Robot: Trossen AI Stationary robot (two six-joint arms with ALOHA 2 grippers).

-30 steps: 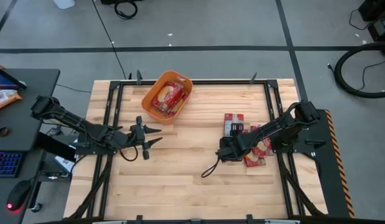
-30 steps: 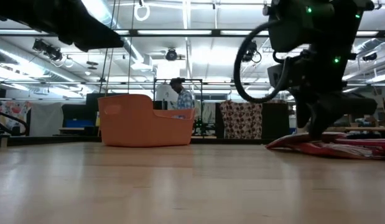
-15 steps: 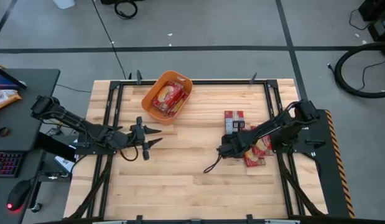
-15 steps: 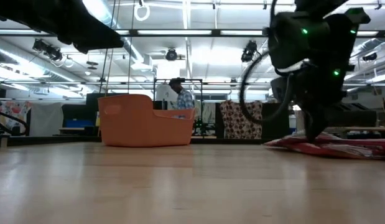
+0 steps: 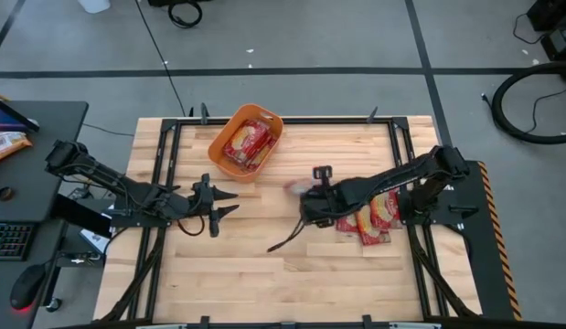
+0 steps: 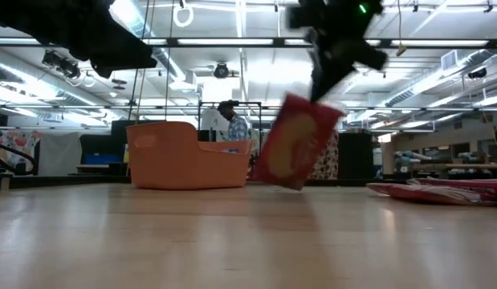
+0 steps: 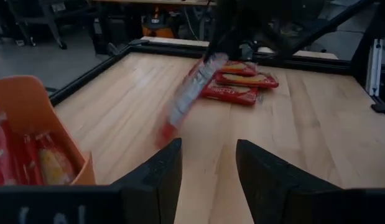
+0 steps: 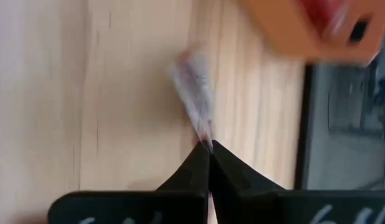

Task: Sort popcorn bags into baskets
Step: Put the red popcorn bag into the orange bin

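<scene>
while the left end effector (image 5: 229,201) waits spread, the right end effector (image 8: 208,148) pinches one popcorn bag (image 6: 296,142) — one basket (image 5: 228,140) beyond.

Right pincer (image 6: 319,90) grips tilted popcorn bag (image 6: 295,141) above table; orange basket (image 6: 184,155) behind, left.

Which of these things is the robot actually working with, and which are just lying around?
Part of the job:
- popcorn bag held in the right gripper
- loose popcorn bags on the table
- orange basket, with bags inside

Just lying about:
- computer mouse
- keyboard
- left gripper, waiting open
</scene>
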